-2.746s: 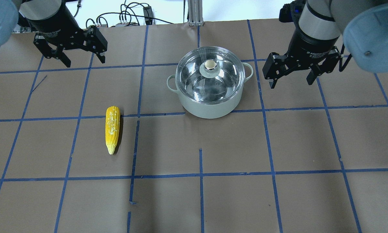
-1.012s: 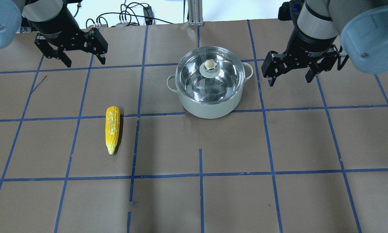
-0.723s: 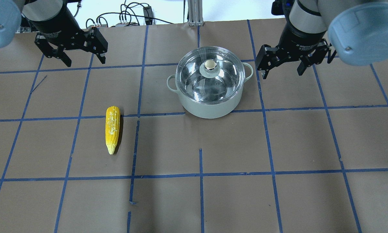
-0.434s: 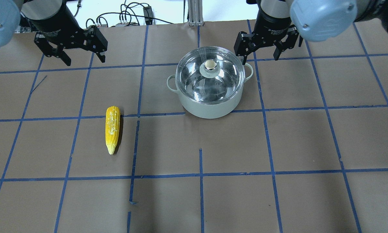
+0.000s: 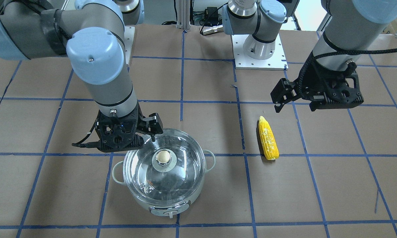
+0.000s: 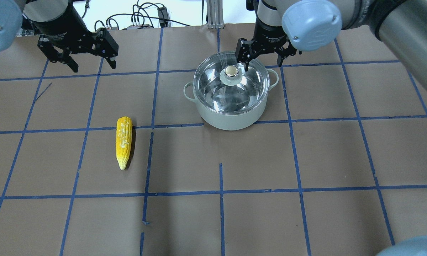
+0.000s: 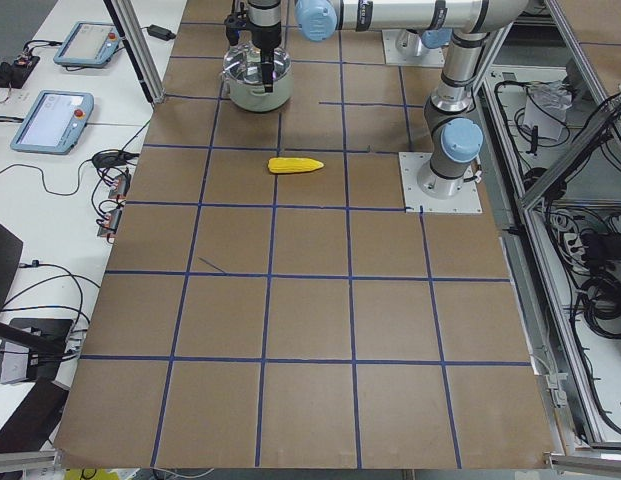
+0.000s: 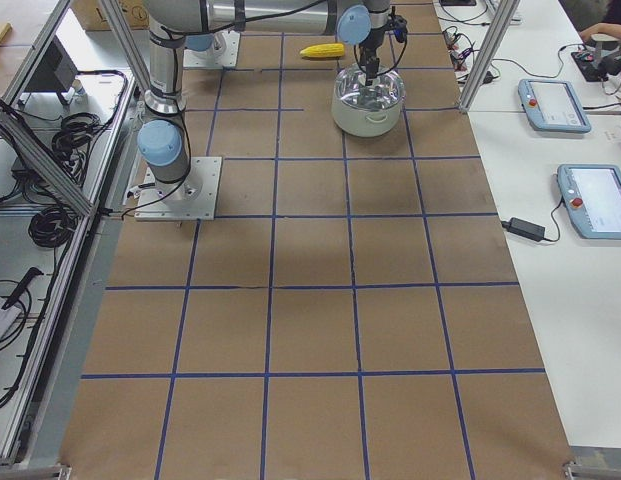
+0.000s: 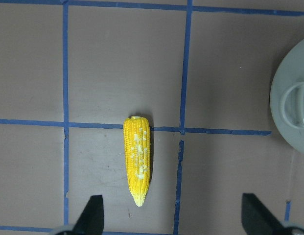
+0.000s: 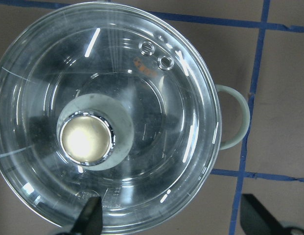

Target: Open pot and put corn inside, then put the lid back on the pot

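Note:
The pot stands at the table's far middle, with the glass lid on it and the lid's round knob on top. My right gripper is open and empty above the pot's far right rim, just right of the knob. In the right wrist view the lid and knob fill the frame, with the knob left of the gap between the jaws. The corn lies on the table to the left, pointed tip toward the near edge. My left gripper is open and empty, high at the far left. In the left wrist view, the corn lies on the table below it.
Blue tape lines cross the brown table cover. Cables and a metal post are at the far edge. The arms' base plates are on the robot's side. Pendant tablets lie on a side table.
My right gripper has swung left from the pot's right side to over its far right rim, staying open. The left gripper, corn, pot and lid have not moved.

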Available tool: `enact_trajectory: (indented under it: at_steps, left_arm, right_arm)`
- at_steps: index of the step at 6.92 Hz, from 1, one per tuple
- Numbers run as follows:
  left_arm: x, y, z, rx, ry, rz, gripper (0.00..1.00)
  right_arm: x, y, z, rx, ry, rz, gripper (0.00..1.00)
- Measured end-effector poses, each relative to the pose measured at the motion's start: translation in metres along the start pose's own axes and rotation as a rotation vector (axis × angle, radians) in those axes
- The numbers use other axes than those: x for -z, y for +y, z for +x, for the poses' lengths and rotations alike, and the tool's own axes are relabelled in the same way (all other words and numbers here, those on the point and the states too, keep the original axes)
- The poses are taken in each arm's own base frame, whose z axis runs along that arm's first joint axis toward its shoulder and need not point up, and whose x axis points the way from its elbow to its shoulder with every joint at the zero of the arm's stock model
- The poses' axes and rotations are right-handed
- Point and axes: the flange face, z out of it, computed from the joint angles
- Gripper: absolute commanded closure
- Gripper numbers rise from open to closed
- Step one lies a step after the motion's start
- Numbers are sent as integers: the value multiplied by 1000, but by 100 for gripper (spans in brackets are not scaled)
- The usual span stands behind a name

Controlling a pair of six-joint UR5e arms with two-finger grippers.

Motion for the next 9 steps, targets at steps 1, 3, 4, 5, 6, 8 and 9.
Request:
enact_trajectory:
  at_steps: [1, 3, 4, 5, 6, 8, 9]
  left_arm:
    - [0, 0, 0, 0, 0, 0, 0]
    - [0, 0, 0, 0, 0, 0, 0]
    - [0, 0, 0, 0, 1, 0, 0]
    - [0, 0, 0, 0, 1, 0, 0]
    - [0, 0, 0, 0, 0, 0, 0]
    - [0, 0, 0, 0, 0, -1, 0]
    - [-1, 0, 0, 0, 1, -1, 0]
  right_arm:
    - [-7, -1, -8, -10, -1, -2, 0]
    - [-17, -3, -19, -8, -10, -5, 0]
    - [-20, -2, -26, 0, -16, -6, 0]
    - [-24, -3, -33, 7, -19, -4, 1]
    - [-28, -3, -40, 11, -21, 5, 1]
    - [-37, -6, -51, 7, -25, 15, 1]
    - [-43, -10, -55, 7, -28, 32, 1]
